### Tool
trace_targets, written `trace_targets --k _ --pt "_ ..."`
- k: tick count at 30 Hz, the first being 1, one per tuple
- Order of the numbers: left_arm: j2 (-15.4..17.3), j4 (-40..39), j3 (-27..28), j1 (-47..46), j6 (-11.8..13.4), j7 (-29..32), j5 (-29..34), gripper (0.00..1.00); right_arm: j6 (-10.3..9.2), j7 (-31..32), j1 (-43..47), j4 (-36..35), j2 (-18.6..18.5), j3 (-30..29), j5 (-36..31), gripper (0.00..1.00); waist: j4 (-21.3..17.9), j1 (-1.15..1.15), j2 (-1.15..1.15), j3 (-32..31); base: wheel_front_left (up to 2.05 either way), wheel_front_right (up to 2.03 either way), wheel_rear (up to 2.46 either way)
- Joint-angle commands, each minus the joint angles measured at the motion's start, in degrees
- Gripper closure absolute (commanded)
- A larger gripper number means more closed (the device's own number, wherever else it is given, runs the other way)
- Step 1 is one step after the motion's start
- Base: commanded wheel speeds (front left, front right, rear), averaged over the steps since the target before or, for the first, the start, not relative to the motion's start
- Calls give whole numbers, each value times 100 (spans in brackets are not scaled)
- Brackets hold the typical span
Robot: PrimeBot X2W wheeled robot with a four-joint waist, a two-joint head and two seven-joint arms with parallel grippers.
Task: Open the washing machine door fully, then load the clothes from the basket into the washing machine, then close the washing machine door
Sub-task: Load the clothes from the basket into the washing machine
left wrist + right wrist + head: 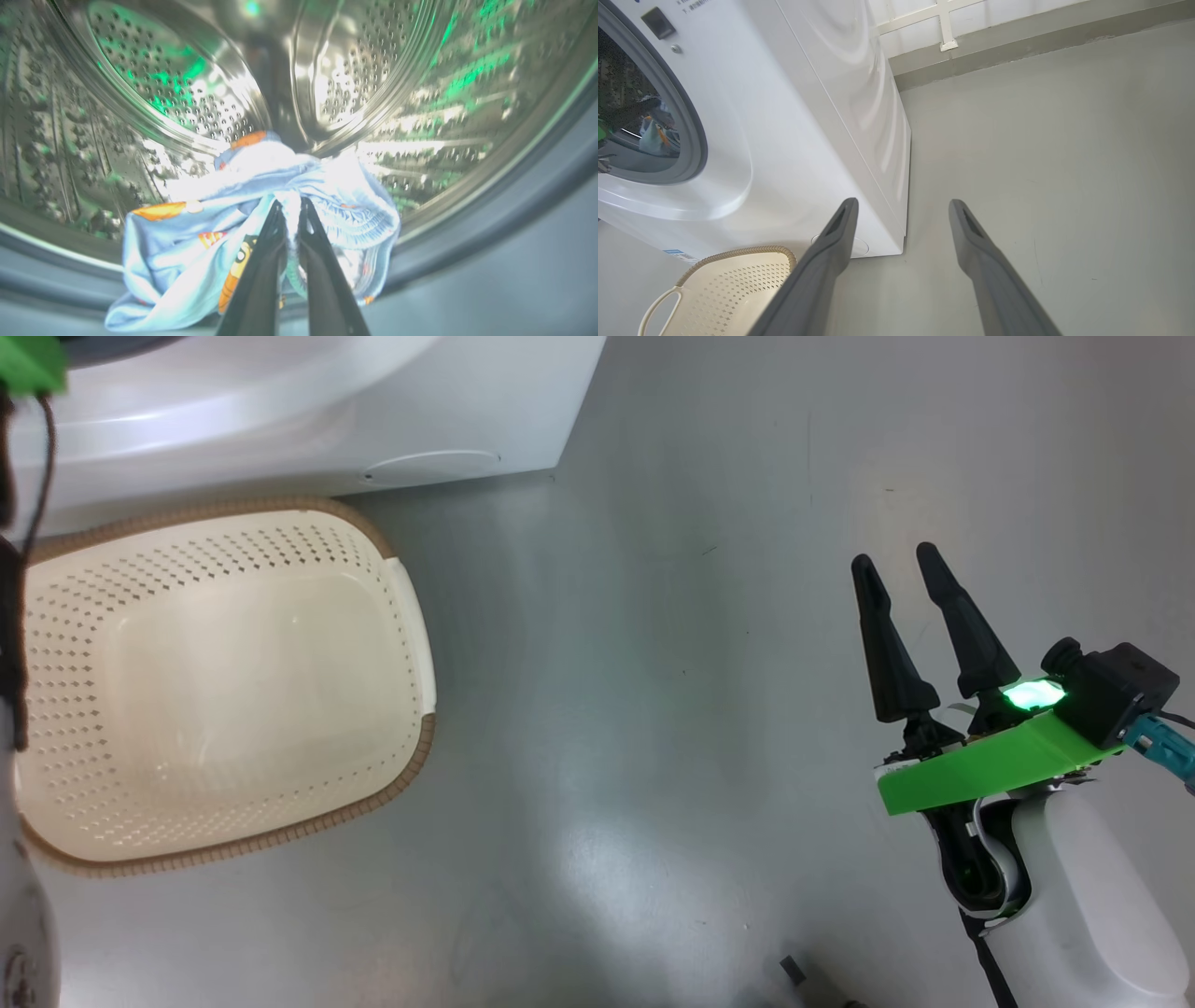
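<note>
The left claw (290, 206) grips the light blue orange-printed clothes (168, 245) inside the steel drum (420, 70) of the white washing machine (822, 140), while the right claw (893, 560) hangs released over the grey floor (653, 709).

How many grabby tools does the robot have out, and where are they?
2. The left tool reaches into the drum of the washing machine, shut on the clothes. The right tool is open above the floor, to the right of the basket.

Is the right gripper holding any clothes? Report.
No, the right gripper stands open above the grey floor, gripping nothing.
</note>
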Motion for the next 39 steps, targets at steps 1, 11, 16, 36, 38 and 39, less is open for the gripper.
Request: trace_targets --k 1,11,16,36,38,39 --pt "238 -48 11 -14 -7 -32 88 79 57 -27 89 -114 18 125 21 0 3 0 0 -1 0 0 0" --pt "256 980 -173 -442 -78 -18 105 0 57 -27 108 -115 13 103 15 0 49 0 0 -49 0 0 0" --pt "197 1145 -246 -477 -127 -22 41 0 57 -27 97 -122 3 89 14 0 93 0 0 -60 0 0 0" --pt "-110 322 -379 415 -181 -31 -632 0 57 -27 166 -110 -145 -60 -32 0 422 0 0 -259 0 0 0" --pt "-133 69 -421 587 -181 -31 -730 0 57 -27 180 -97 -165 -73 -35 0 459 0 0 -300 0 0 0" --pt "-138 -57 -429 677 -181 -31 -778 0 57 -27 193 -92 -173 -80 -36 0 477 0 0 -323 0 0 0"
